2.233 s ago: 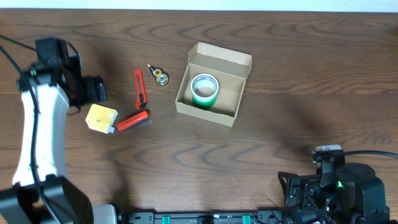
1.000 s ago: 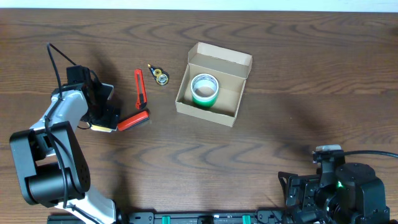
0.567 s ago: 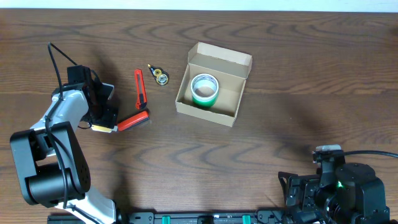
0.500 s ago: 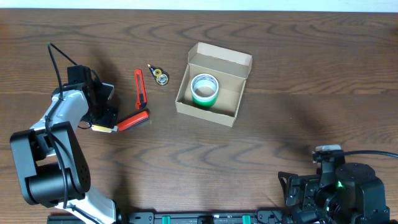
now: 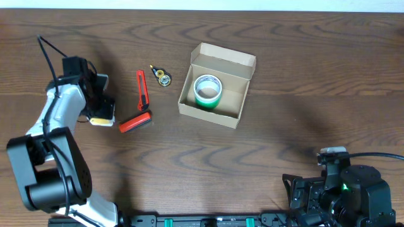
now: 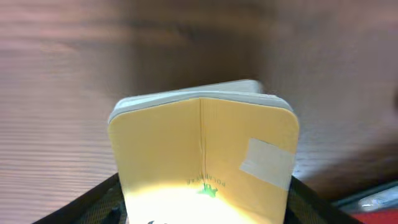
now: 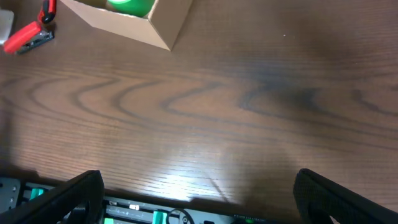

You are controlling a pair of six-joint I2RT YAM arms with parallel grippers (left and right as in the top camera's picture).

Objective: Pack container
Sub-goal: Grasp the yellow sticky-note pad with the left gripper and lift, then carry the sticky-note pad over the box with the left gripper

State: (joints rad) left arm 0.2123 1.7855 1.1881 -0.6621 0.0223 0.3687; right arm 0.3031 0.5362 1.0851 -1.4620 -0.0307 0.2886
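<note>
My left gripper [image 5: 98,107], clamped on the yellow notepad [image 6: 205,155], has just lifted it. The container [image 5: 208,115] waits at its three o'clock.

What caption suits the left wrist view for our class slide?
Left pincer holds a yellow pad against the wooden table.

- Left arm [image 5: 55,113]: white shell link, black joints, black wrist block.
- Thin black cable [image 5: 45,53] loops off its upper end.
- Right arm [image 5: 344,189]: black housing, small green light, pale grey tab on top.
- Black lead [image 5: 379,154] runs off to the right.
- Fingers [image 7: 78,191]: matte black in both wrist views.
</note>
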